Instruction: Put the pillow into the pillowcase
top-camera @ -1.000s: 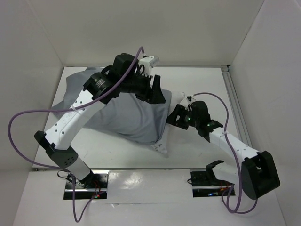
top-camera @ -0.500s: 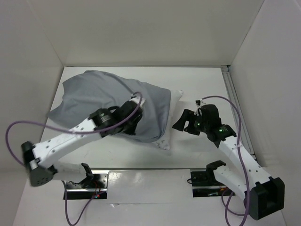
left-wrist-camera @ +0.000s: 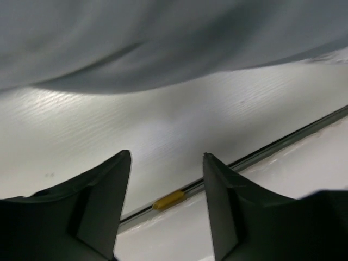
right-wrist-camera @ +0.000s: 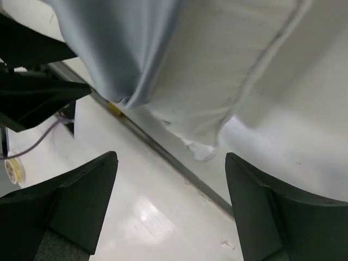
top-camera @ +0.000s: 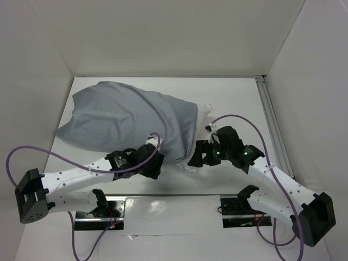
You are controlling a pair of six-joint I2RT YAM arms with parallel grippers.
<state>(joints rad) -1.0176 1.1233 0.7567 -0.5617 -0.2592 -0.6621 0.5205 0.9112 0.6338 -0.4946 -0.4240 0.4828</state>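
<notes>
Pillow (right-wrist-camera: 217, 81) corner lies just ahead of right tool (right-wrist-camera: 169, 163).

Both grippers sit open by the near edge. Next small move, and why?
Probably ease the right gripper forward and pinch the pillowcase hem: one white end of the pillow pokes out uncovered, and the left gripper is empty too.

This looks like a robotics lab test cell, not a home. A white table (top-camera: 234, 98) is closed in by plain white panels (top-camera: 163, 38) on three sides. The left arm (top-camera: 70, 176) and the right arm (top-camera: 277, 182) stand on metal plates (top-camera: 239, 209) at its near edge. Loose purple cables (top-camera: 235, 116) hang from them, and an aluminium rail (top-camera: 274, 125) runs along the right side.
</notes>
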